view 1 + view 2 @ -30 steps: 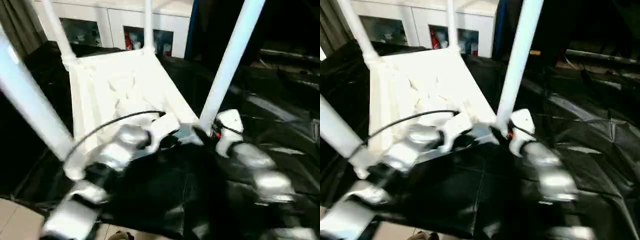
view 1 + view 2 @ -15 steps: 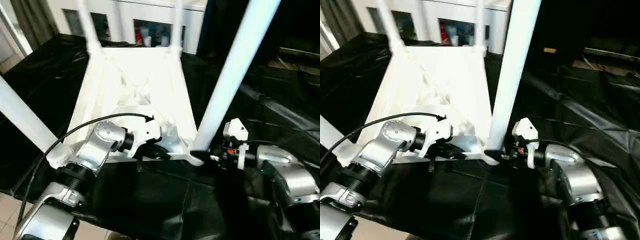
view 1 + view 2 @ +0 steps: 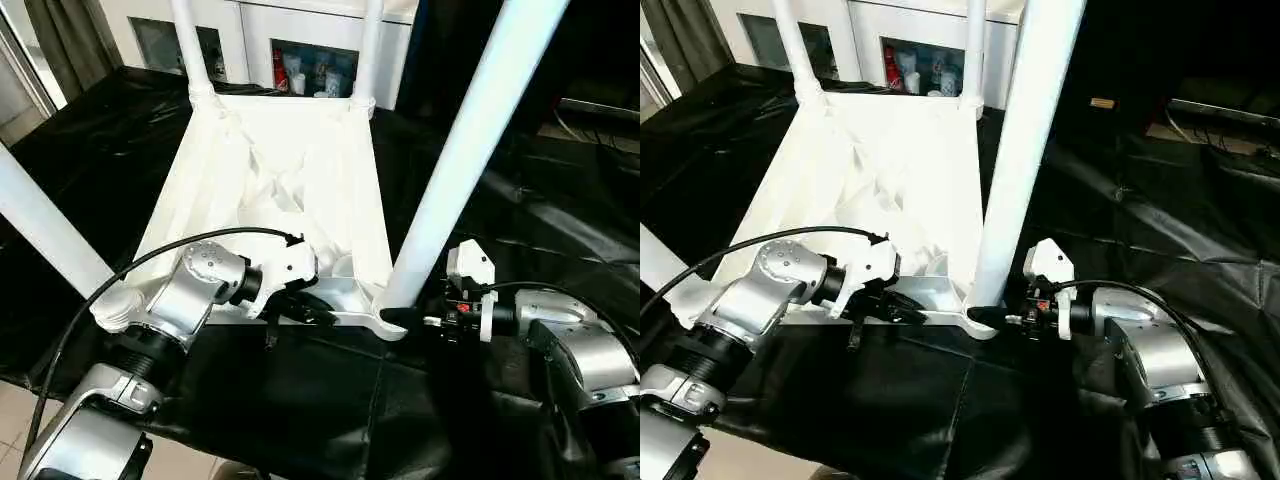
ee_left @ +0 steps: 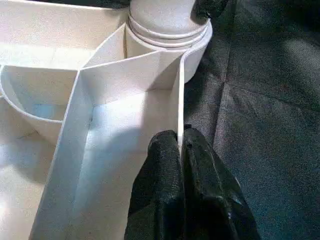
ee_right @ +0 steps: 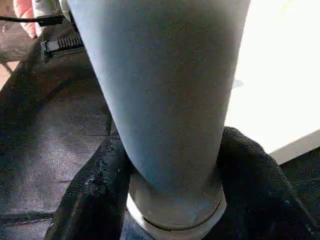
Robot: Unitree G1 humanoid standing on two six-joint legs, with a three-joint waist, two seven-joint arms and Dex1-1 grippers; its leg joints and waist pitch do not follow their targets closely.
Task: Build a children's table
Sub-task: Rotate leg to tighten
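Note:
The children's table lies upside down: its white tabletop [image 3: 290, 180] rests on the black cloth with four white legs standing up from the corner sockets. My left gripper [image 3: 318, 312] is shut on the tabletop's thin near rim [image 4: 179, 100], its black fingers [image 4: 165, 165] pinching the wall close to the near right socket [image 4: 167, 30]. The near right leg [image 3: 460, 150] rises steeply toward me. My right gripper [image 3: 400, 318] closes around that leg's base, one finger [image 5: 95, 185] against each side of the tube [image 5: 165, 100].
The black-draped work table [image 3: 480, 400] spreads wide to the right. The near left leg [image 3: 50, 235] slants past my left arm. Two far legs [image 3: 187, 40] stand before a white cabinet [image 3: 270, 25]. Pale floor [image 3: 15, 420] lies beyond the near edge.
The head view has swung and steadied. My right gripper's fingers have drawn in around the near right leg's base. The left gripper stays clamped on the rim.

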